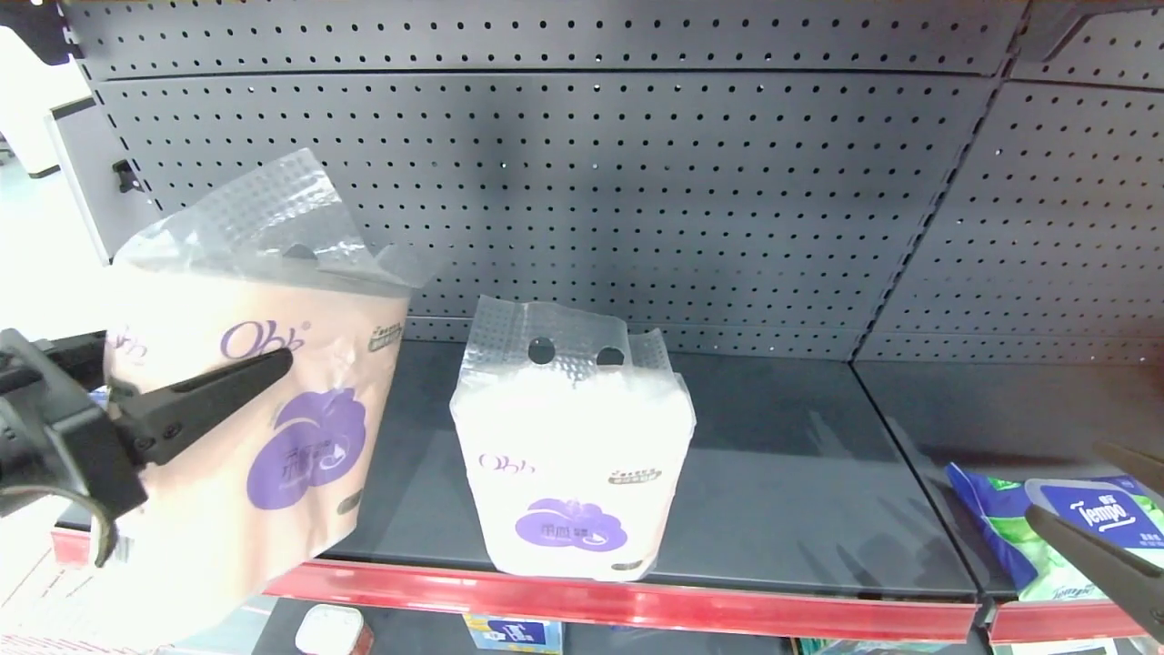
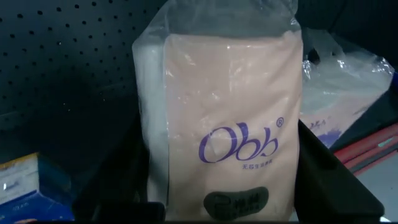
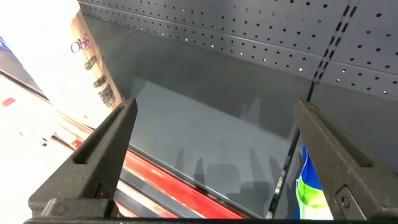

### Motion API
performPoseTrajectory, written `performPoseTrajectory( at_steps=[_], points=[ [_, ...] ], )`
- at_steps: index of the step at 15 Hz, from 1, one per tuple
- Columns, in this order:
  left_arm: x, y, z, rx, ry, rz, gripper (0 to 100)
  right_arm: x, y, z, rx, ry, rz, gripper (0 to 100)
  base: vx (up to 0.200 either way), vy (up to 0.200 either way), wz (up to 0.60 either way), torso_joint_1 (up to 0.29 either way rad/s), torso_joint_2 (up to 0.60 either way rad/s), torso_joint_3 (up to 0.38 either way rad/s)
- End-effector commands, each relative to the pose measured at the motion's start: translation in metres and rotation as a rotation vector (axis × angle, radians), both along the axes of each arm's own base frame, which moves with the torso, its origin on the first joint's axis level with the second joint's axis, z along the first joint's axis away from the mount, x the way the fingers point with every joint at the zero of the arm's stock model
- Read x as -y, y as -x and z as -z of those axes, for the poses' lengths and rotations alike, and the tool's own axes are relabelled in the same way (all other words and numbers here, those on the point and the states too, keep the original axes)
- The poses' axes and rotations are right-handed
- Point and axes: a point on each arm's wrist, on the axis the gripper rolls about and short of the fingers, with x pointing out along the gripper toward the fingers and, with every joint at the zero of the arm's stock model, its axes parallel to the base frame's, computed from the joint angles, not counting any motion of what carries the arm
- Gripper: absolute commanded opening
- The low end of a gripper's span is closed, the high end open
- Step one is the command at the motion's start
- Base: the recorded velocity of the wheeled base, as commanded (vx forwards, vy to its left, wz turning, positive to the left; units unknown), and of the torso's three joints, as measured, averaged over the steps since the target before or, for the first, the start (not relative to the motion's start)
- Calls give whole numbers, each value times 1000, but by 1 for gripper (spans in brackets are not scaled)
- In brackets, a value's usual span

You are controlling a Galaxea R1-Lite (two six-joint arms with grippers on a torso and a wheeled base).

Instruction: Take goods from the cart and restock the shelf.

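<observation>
Gripping the peach tissue pack (image 1: 300, 300) by its two sides, my left claw (image 2: 221, 180) holds it upright at the left front edge of the shelf (image 1: 782, 473), near the white pack (image 1: 568, 473) standing there. To set it down well I would carry it inward past the red edge strip (image 1: 637, 605) and lower it flat onto bare board left of the white pack — upright, print outward — and only then let go. My right claw (image 3: 214, 107) hangs spread and empty over the shelf's right part.

Grey perforated back panel (image 1: 582, 182), dark shelf board (image 1: 800, 473) below, red strip (image 1: 637, 605) along its front edge.
</observation>
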Motion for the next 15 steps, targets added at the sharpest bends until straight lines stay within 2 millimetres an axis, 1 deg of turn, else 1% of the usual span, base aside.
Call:
performPoseTrajectory(
  at_steps=[1,4,6,7,8,10,12,13,15],
  points=[
    [8,-26,0,-45,-9,2,0,0,-1,0,0,0,-5,100,0,0,0,0,0,0],
    [13,-40,1,-60,-15,8,0,0,-1,-1,-2,0,-3,100,0,0,0,0,0,0],
    [18,-55,0,-27,-2,28,0,0,-4,1,-21,-1,-6,100,0,0,0,0,0,0],
    [23,-71,4,-1,8,37,0,0,-5,1,-25,-1,-5,100,0,0,0,0,0,0],
    [27,-81,9,16,13,40,0,0,-4,0,-17,-1,-6,100,0,0,0,0,0,0],
    [32,-94,11,33,25,84,0,0,-5,-4,-5,0,-6,100,0,0,0,0,0,0],
    [31,-102,14,19,27,131,0,0,-5,-4,-6,0,-6,100,0,0,0,0,0,0],
    [34,-113,20,3,28,180,0,0,-5,-4,-6,0,-6,100,0,0,0,0,0,0],
    [36,-130,26,62,40,206,0,0,-7,-5,-9,0,-6,100,0,0,0,0,0,0]
  ],
)
